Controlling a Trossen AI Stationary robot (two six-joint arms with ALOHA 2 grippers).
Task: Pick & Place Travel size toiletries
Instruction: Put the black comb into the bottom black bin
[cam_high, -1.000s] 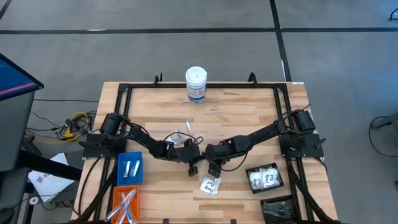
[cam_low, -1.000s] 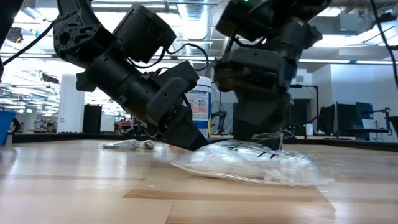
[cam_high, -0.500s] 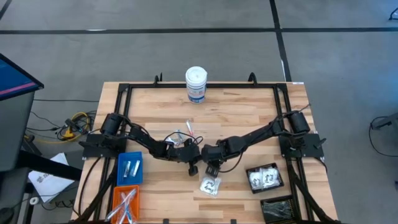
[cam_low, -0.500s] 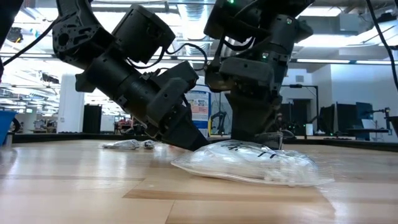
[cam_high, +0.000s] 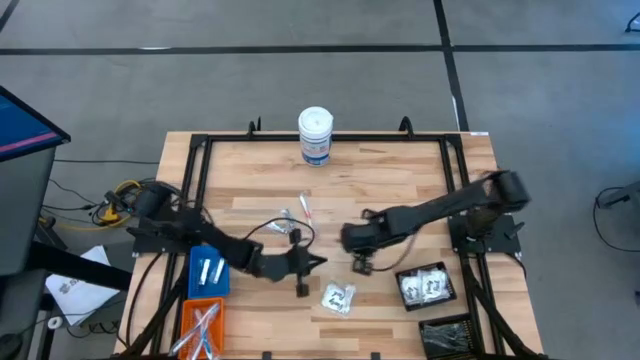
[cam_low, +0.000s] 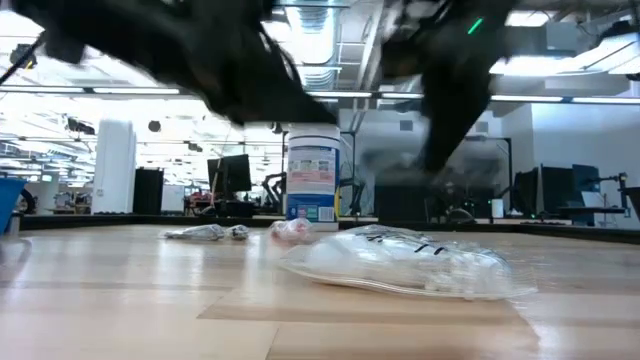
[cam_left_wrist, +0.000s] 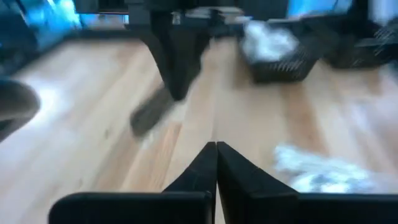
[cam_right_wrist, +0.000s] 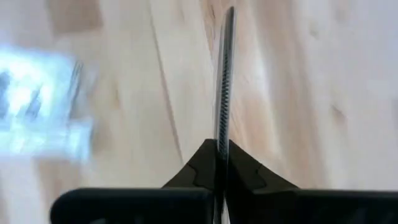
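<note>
Even overhead light is falling on the tabletop, casting only soft shadows. Ceiling lamps are glaring across the low view, where both arms are smearing into dark streaks. Motion blur is softening both wrist views; the clear packet is blurring there too.

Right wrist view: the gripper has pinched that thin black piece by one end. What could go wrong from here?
1. The right gripper holds the slim black piece only at its end, so it may pivot or slip in transit.
2. The left gripper sits shut close by, so the arms could clash.
3. The clear packet lies near and could get snagged.
</note>
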